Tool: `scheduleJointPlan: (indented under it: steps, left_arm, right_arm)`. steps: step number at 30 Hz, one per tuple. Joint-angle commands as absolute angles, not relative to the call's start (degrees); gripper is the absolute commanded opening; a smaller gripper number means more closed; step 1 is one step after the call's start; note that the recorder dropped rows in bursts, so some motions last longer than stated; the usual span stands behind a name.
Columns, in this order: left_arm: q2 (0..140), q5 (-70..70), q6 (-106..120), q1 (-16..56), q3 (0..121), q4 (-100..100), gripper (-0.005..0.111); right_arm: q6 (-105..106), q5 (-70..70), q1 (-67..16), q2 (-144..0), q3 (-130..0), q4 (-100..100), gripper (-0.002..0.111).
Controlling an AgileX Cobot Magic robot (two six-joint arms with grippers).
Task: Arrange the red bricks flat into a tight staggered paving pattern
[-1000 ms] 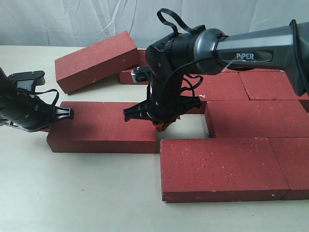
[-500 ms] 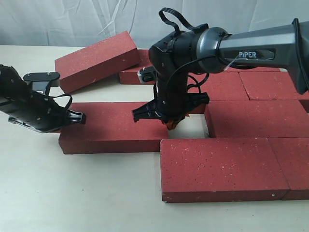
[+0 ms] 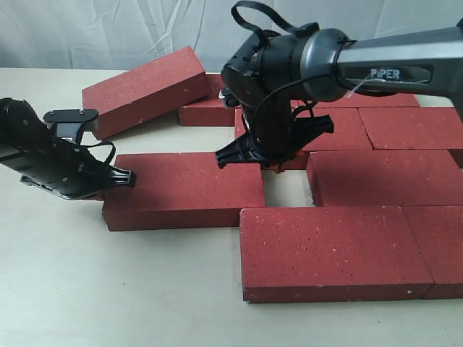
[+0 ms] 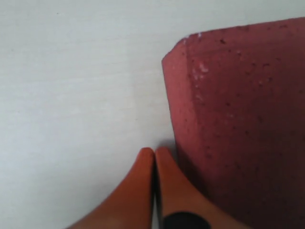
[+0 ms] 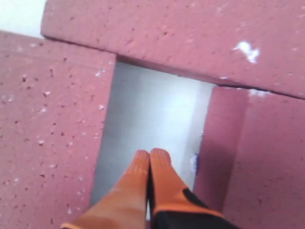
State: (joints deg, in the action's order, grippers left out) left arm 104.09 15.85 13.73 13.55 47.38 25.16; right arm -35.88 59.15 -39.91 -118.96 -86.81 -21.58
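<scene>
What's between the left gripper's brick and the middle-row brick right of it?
Bare table, with the right gripper shut, its tips over the gap. The right wrist view shows it best.

Red bricks [image 3: 184,189]: dark red; I see fine white speckles on all of them.
Table [image 3: 108,289]: plain pale beige, lower left of the frame.
Backdrop [image 3: 87,32]: whitish grey, along the top.
Left gripper [image 4: 154,155]: orange tips, black patch.
Right gripper [image 5: 150,157]: orange as well, black patch.
Left arm [image 3: 43,163]: black.
Right arm [image 3: 405,65]: black and grey, with white "PiPER" letters.

A pale cream tabletop [image 3: 108,289] meets a wrinkled white backdrop sheet [image 3: 108,32].
</scene>
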Motion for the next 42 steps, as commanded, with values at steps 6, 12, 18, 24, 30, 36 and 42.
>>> scheduleJointPlan:
  steps: [6,12,18,24,30,36,42]
  left_arm:
    - [103.9,16.7,13.9,12.7,48.5,23.8,0.0]
    - [103.9,19.2,14.0,14.6,50.4,23.6,0.0]
    - [103.9,19.3,14.1,16.6,50.8,24.0,0.0]
    - [103.9,17.8,18.5,20.4,50.8,28.6,0.0]
    - [104.0,13.8,22.0,24.7,50.8,33.0,0.0]
    - [104.0,13.2,22.1,28.2,50.8,36.0,0.0]
    - [104.0,12.8,22.3,30.9,50.8,35.9,0.0]
  right_arm:
    - [-35.6,60.3,-38.1,-112.8,-87.1,-21.4,-0.001]
    - [-27.9,59.6,-32.7,-110.1,-87.1,-12.8,-0.001]
    - [-25.4,59.6,-29.2,-108.0,-87.1,-9.3,-0.001]
    - [-25.4,59.1,-28.2,-107.1,-87.1,-8.6,-0.001]
    - [-22.1,59.9,-28.0,-107.0,-87.1,-6.3,-0.001]
    - [-20.2,57.6,-28.0,-107.0,-87.1,-4.1,-0.001]
    - [-20.0,57.1,-28.0,-107.0,-87.1,-4.1,-0.001]
